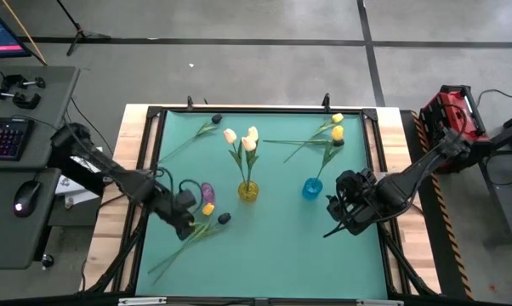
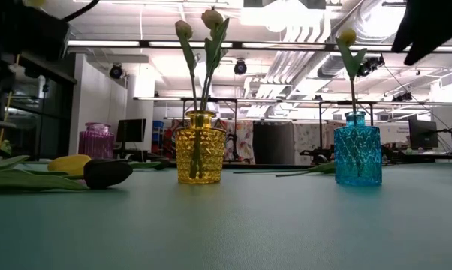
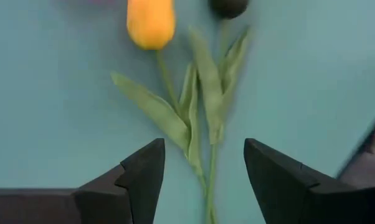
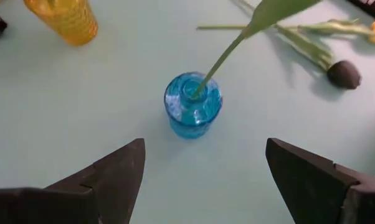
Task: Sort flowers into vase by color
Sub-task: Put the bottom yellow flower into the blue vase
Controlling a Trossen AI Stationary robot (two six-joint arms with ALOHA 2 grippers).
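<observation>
My left gripper (image 1: 188, 224) (image 3: 203, 180) is open and hovers low over two tulips lying side by side on the green mat, a yellow one (image 3: 150, 22) (image 1: 207, 208) and a black one (image 3: 228, 6) (image 1: 224, 218). Its fingers stand on either side of their stems (image 3: 207, 168) without touching. The yellow vase (image 1: 248, 190) (image 2: 200, 148) holds cream-peach tulips (image 1: 248, 143). The blue vase (image 1: 312, 188) (image 4: 192, 112) holds one yellow tulip (image 1: 338, 133). My right gripper (image 1: 337, 208) (image 4: 203, 180) is open, raised just near-right of the blue vase.
A purple vase (image 1: 207, 191) (image 2: 97, 140) stands just beyond the left gripper. A black tulip (image 1: 216, 120) lies far-left. A yellow tulip (image 1: 337, 118) and a black one (image 4: 344, 74) lie far-right. A black frame (image 1: 264, 110) rims the mat. The near right of the mat is bare.
</observation>
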